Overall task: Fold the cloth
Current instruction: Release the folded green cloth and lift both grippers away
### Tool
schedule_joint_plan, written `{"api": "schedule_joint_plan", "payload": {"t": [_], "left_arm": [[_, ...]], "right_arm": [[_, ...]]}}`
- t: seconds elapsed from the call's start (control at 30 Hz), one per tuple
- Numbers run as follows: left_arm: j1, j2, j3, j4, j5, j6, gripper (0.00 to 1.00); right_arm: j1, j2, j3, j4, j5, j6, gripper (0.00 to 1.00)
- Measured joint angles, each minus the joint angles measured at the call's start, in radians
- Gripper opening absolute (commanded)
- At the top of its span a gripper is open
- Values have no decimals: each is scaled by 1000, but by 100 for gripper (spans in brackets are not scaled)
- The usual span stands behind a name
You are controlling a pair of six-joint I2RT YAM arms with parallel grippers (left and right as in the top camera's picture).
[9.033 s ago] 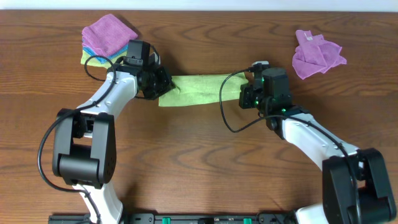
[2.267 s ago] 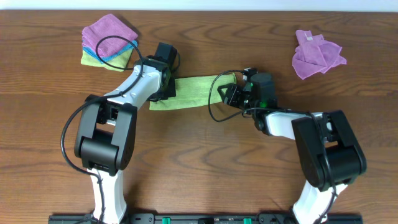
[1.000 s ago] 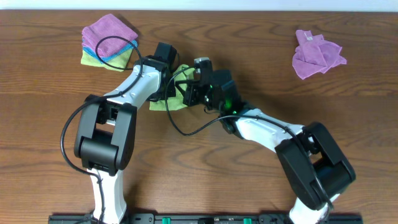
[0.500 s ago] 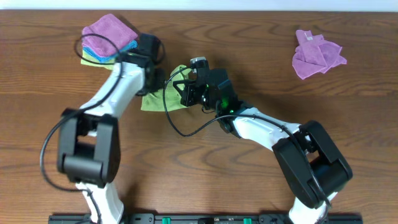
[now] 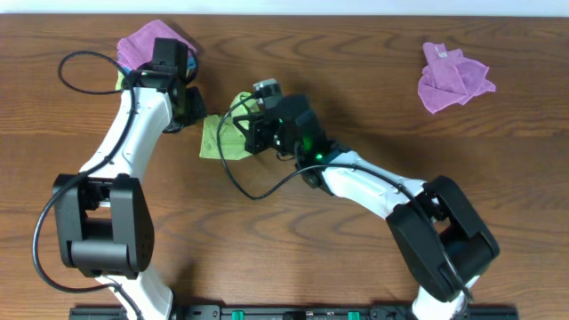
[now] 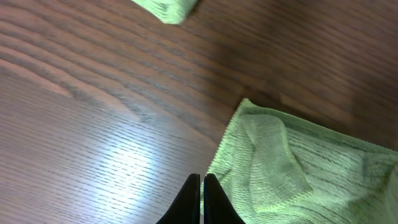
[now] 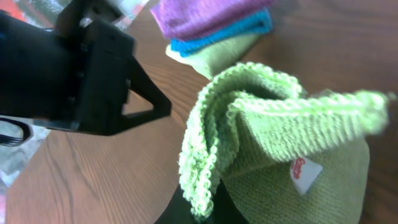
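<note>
Jaws of my right gripper (image 5: 250, 133) look shut on a raised bunch of the light lime-green microfibre cloth (image 5: 220, 140), seen from overhead; that cloth lies left of centre in the upper half of the frame on the brown wooden table (image 5: 293, 240). My left gripper (image 5: 196, 114) sits just beside the cloth's upper left edge, its jaws too small to read here. A stack of folded cloths (image 5: 140, 42), purple on top, is in the upper left corner, and a crumpled purple cloth (image 5: 453, 76) is at the upper right. From my left wrist, my fingertips (image 6: 194, 199) are pressed together on nothing, with the cloth's corner just to their right, filling the lower right. From my right wrist, my jaws are clamped on the cloth's folded edge at the bottom of the frame, its white-and-red tag (image 7: 303, 173) at the lower right.
</note>
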Motion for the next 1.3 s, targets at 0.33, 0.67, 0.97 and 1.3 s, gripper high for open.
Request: {"api": "schedule_joint_plan", "payload": {"t": [0.33,0.67,0.97,1.3], "left_arm": [[6,0,0,-4,-5,5,6],[87,-38,0,-15,-12,8,6],[135,-113,0,-34,-12,8,6],[143,-113,0,-38,-12,8,6]], "right_arm": [[29,143,183,-114,14,-95,1],[73,249,233,-130,21,-143,1],[100,298,247,-101,37,-157,46],[109,298,250,-77,-69,-159,47]]}}
